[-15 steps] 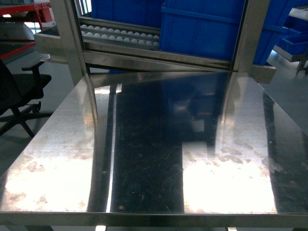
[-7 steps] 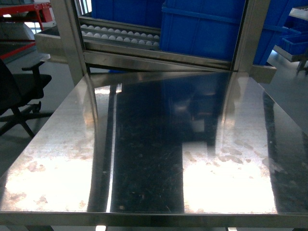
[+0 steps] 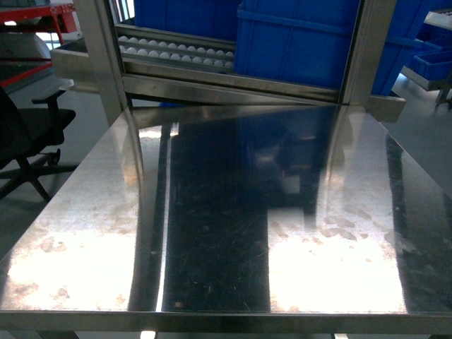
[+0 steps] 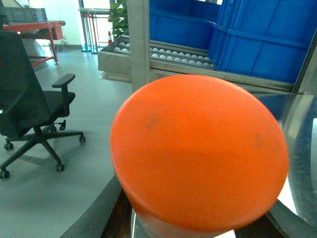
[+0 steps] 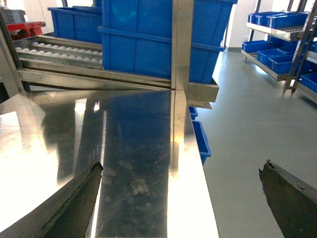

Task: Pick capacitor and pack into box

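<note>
Stainless steel table (image 3: pixel 233 233) fills the head view, scuffed and glaring under overhead light; a roller conveyor (image 3: pixel 176 51) and blue bins (image 3: pixel 304 42) are seen behind its far edge.

Left gripper (image 4: pixel 198 233): only dark finger edges are visible at the bottom of the left wrist view. An orange round-topped object (image 4: pixel 198 153) is seen between them, filling most of that frame; it is clamped, but what it is cannot be told.

Right gripper (image 5: pixel 181 198): fingers (image 5: pixel 74 203) are spread wide, nothing between them. It is positioned short of the table's front edge, in line with its right side, with grey floor (image 5: pixel 242 129) beyond.

Neither gripper is caught by the head camera.

Box and capacitor: not identifiable in any view.

Left of the table, a black office chair (image 4: pixel 29 104) is seen on the floor. Right of the table, shelving with more blue bins (image 5: pixel 277 34) is seen well apart.
</note>
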You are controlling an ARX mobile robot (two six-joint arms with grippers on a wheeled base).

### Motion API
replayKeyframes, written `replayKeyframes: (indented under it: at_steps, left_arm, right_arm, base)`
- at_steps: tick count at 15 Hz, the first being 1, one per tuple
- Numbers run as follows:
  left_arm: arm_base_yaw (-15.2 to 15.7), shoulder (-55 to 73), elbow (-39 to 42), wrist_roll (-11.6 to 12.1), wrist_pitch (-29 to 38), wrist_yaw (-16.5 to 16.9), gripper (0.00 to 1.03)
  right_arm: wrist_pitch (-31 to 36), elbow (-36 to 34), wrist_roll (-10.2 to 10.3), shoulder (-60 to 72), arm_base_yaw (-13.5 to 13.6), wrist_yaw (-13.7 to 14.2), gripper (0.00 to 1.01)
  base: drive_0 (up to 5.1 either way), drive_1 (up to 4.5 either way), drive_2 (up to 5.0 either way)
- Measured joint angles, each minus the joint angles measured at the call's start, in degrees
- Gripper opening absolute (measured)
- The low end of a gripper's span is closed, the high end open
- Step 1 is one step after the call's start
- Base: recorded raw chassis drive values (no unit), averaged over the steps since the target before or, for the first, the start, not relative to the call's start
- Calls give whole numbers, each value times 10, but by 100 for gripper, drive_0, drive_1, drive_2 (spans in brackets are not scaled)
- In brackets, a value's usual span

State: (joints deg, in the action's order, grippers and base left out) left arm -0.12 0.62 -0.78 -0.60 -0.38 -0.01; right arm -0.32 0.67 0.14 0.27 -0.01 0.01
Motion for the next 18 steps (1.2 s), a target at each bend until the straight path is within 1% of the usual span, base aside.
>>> replayKeyframes:
  at_steps: [18]
  left_arm:
    - [0,0,0,0,0,0,44]
  right_arm:
    - [0,0,0,0,0,0,98]
  base:
    - [0,0,0]
